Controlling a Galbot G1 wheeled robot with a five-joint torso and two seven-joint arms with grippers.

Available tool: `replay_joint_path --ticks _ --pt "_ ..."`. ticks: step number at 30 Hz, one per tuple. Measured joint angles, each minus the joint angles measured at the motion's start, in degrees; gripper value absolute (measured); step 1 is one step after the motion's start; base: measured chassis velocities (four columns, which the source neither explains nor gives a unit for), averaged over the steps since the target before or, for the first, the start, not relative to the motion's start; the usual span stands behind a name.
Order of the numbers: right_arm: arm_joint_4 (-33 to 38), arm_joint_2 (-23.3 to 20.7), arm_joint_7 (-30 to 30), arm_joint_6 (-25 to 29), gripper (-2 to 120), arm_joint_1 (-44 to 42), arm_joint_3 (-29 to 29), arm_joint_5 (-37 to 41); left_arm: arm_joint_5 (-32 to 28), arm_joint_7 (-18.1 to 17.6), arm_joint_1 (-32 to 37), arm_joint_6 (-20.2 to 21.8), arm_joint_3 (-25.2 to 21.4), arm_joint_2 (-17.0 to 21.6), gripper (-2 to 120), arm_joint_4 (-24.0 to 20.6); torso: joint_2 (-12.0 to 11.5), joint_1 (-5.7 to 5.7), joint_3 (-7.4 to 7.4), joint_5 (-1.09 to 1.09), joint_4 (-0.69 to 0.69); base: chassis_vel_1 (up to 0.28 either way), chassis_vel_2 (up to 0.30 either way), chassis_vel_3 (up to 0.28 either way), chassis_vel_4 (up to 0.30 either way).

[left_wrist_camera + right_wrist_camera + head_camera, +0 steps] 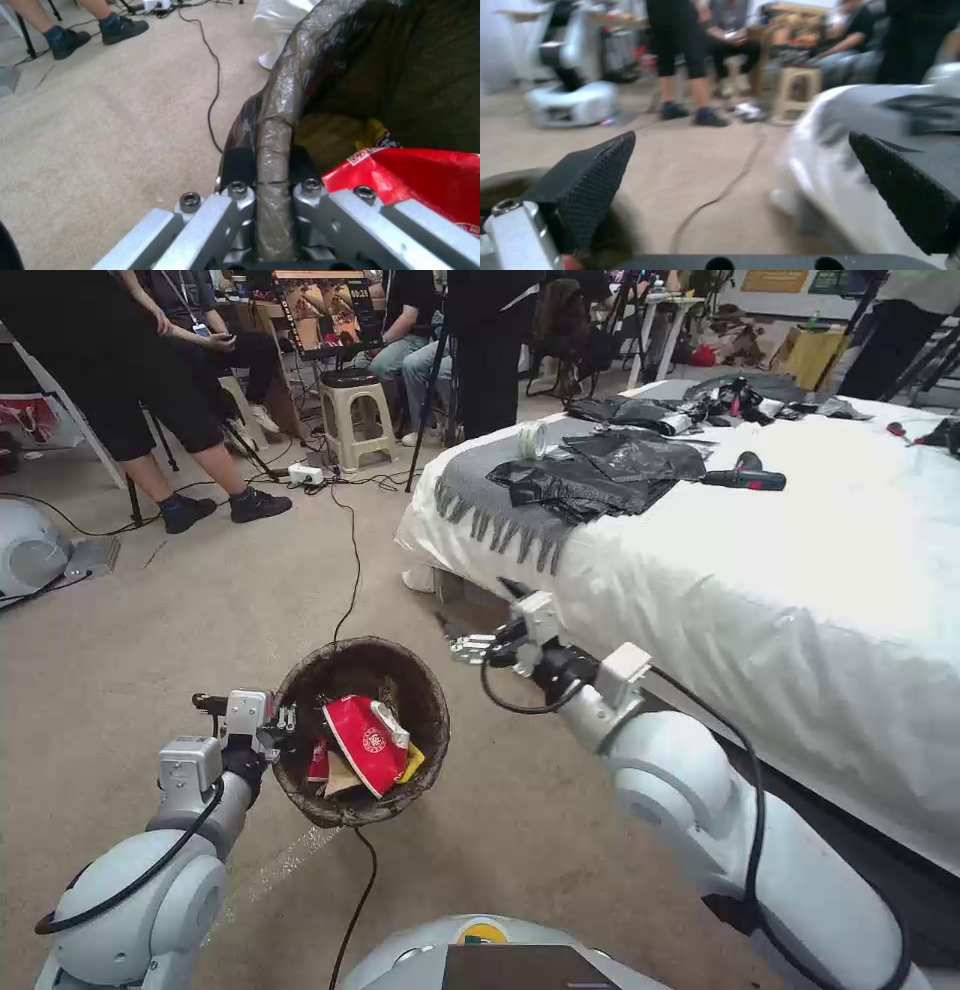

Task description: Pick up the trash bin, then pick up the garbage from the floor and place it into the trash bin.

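1. While the left gripper clamps the bin by its rim at about 9 o'clock of the opening, the bin hangs off the floor, tilted a little toward the robot.
2. In the left wrist view the two dark pads pinch the bag-covered rim from inside and outside, closed tight on it.
3. Inside the bin lies garbage: a crushed red-and-white cup on top, a brown paper scrap under it at 7 o'clock, and a yellow wrapper at its 4 o'clock edge.
4. The right gripper hangs at about 1 o'clock from the bin, just past its rim and apart from it, beside the white-sheeted bed.
5. In the right wrist view its textured fingers stand wide apart with nothing between them.
6. A black cable runs over the floor from 12 o'clock of the bin toward a power strip.
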Motion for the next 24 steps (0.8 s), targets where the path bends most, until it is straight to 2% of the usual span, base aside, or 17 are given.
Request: replay_joint_path --ticks 1,3,4,5,8,9,12,13,17,24 --pt "0.00 0.02 0.02 0.69 100 -1.08 1.23 -0.73 0.00 0.02 0.02 0.00 0.00 -0.04 2 0.00 0.00 0.00 0.00 0.00 0.01 0.000 0.000 0.000 0.000" --pt "0.08 0.73 -1.17 4.73 100 -8.55 9.01 -5.30 0.01 0.12 0.13 -0.02 -0.10 -0.17 2 0.00 0.00 0.00 0.00 0.00 0.00 0.000 0.000 0.000 0.000" --pt "0.08 0.73 -1.17 4.73 100 -8.55 9.01 -5.30 0.01 0.12 0.13 -0.02 -0.10 -0.17 2 0.00 0.00 0.00 0.00 0.00 0.00 0.000 0.000 0.000 0.000" --pt "0.18 1.20 -1.74 5.91 100 -11.26 11.51 -6.85 0.01 0.13 0.16 -0.02 -0.20 -0.21 2 0.00 0.00 0.00 0.00 0.00 -0.02 0.000 0.000 0.000 0.000" --pt "1.11 5.49 -3.41 10.31 100 -22.74 20.89 -13.38 0.02 0.23 0.24 -0.07 -0.35 -0.48 2 0.00 0.00 0.00 0.00 -0.01 -0.03 0.000 0.000 0.000 0.000" --pt "1.11 5.49 -3.41 10.31 100 -22.74 20.89 -13.38 0.02 0.23 0.24 -0.07 -0.35 -0.48 2 0.00 0.00 0.00 0.00 -0.01 -0.03 0.000 0.000 0.000 0.000" --pt "1.67 11.53 -3.69 13.61 100 -29.84 25.85 -19.11 0.17 0.40 0.26 -0.13 -0.18 -0.79 2 0.00 0.00 0.00 0.00 -0.01 -0.02 0.000 0.000 0.000 0.000" --pt "1.67 11.53 -3.69 13.61 100 -29.84 25.85 -19.11 0.17 0.40 0.26 -0.13 -0.18 -0.79 2 0.00 0.00 0.00 0.00 -0.01 -0.02 0.000 0.000 0.000 0.000" --pt "1.69 20.05 -5.12 18.08 100 -37.93 31.10 -23.53 0.69 0.87 0.42 -0.18 -0.02 -1.07 2 0.00 0.00 0.00 0.00 -0.01 -0.01 0.000 0.000 0.000 0.000" --pt "2.21 23.93 -6.77 21.07 100 -43.63 33.73 -25.31 0.99 0.92 0.66 -0.06 -0.03 -0.95 2 0.00 0.00 0.00 0.00 -0.02 -0.01 0.000 0.000 0.000 0.000"
